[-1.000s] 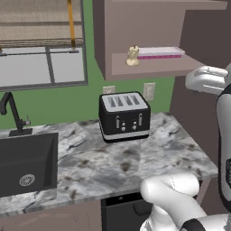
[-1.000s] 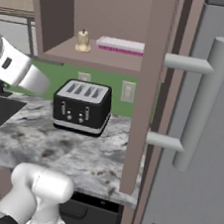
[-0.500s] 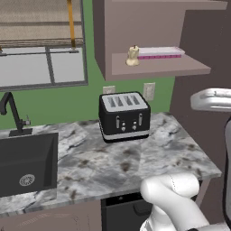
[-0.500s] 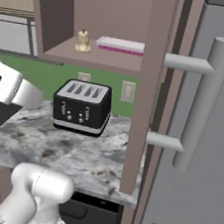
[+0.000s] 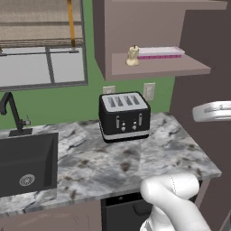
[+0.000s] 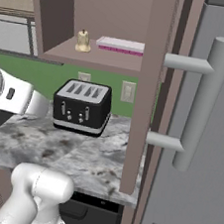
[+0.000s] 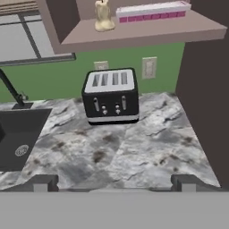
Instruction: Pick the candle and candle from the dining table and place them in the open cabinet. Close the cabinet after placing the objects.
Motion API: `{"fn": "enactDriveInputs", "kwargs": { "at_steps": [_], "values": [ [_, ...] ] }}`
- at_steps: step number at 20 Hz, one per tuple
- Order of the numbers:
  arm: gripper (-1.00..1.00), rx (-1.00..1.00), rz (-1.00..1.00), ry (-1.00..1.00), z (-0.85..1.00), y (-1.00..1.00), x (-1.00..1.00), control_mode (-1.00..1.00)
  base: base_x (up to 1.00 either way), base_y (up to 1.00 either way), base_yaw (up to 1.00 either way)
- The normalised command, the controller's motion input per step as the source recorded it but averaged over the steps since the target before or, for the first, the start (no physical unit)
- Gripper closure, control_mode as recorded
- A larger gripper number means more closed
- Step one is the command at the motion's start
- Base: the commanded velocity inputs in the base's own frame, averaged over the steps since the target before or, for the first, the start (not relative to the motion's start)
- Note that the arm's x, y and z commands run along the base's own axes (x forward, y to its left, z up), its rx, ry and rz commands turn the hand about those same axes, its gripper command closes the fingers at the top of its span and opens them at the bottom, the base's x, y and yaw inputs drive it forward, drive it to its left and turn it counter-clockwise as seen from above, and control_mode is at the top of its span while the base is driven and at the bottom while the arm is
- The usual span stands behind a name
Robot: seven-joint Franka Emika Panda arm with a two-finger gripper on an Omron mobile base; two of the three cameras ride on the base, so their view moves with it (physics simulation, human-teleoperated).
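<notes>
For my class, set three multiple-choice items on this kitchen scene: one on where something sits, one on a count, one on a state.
1. Where does the squat cream candle sit?
A. on the open cabinet shelf
B. in the sink
C. on the toaster

2. How many slots does the black toaster have on top?
A. two
B. four
C. six

3. How does the robot's pincer stand?
A. shut on a candle
B. shut on nothing
C. open, holding nothing

Answers:
1 A: the squat cream candle stands on the shelf of the mauve-brown wall cabinet, beside a flat white and pink box.
2 B: the black toaster on the marbled counter shows four slots.
3 C: in the hand view the pincer has its tips wide apart with nothing between them.
</notes>
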Motion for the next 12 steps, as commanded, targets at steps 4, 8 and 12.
{"fn": "enactDriveInputs", "kwargs": {
  "at_steps": [4,8,12],
  "values": [
    [-1.0,0.0,0.05,0.0,-0.16,0.0,0.0,-1.0,0.0,0.0,0.0],
    [-1.0,0.0,0.0,-0.04,-0.03,0.04,0.0,-1.0,0.0,0.0,0.0],
    [-1.0,0.0,0.0,-0.09,0.0,0.01,0.0,-1.0,0.0,0.0,0.0]
  ]
}}
